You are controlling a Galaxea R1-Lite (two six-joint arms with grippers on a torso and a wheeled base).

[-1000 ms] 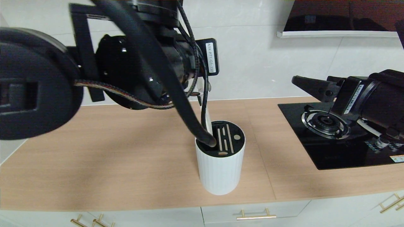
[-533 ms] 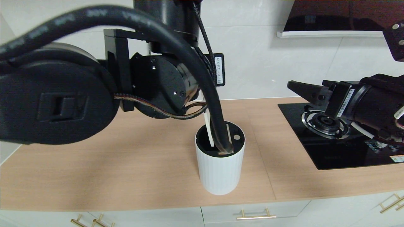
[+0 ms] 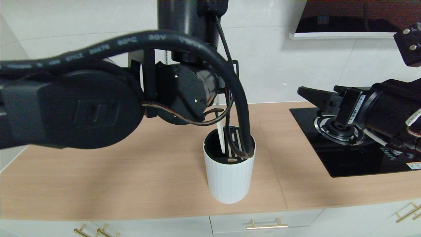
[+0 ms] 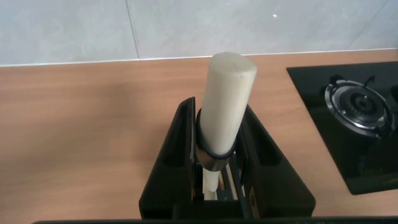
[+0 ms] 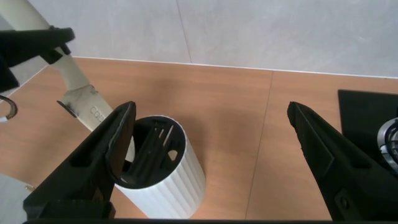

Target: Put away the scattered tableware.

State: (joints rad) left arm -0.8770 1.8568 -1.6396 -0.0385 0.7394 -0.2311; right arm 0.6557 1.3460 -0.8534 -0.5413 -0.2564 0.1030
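Note:
A white ribbed knife holder [image 3: 229, 179] with a black slotted top stands on the wooden counter [image 3: 98, 171]. My left gripper [image 4: 219, 134] is shut on the cream handle of a white-bladed knife [image 4: 227, 87], directly above the holder. The knife [image 3: 220, 138] hangs nearly upright, and its blade tip dips into the holder's wide opening. In the right wrist view the knife [image 5: 81, 96] slants down towards the holder [image 5: 165, 177]. My right gripper [image 3: 324, 93] hovers open and empty to the holder's right, over the hob's edge.
A black glass gas hob [image 3: 345, 158] with a round burner [image 3: 338, 129] takes up the counter's right end. A tiled wall stands close behind. Bare wood lies left of the holder. Drawers with gold handles [image 3: 266, 225] run below the front edge.
My left arm has shifted right and the knife has swung more upright, its blade sinking from the holder's left rim into the opening. My right gripper has edged slightly left.

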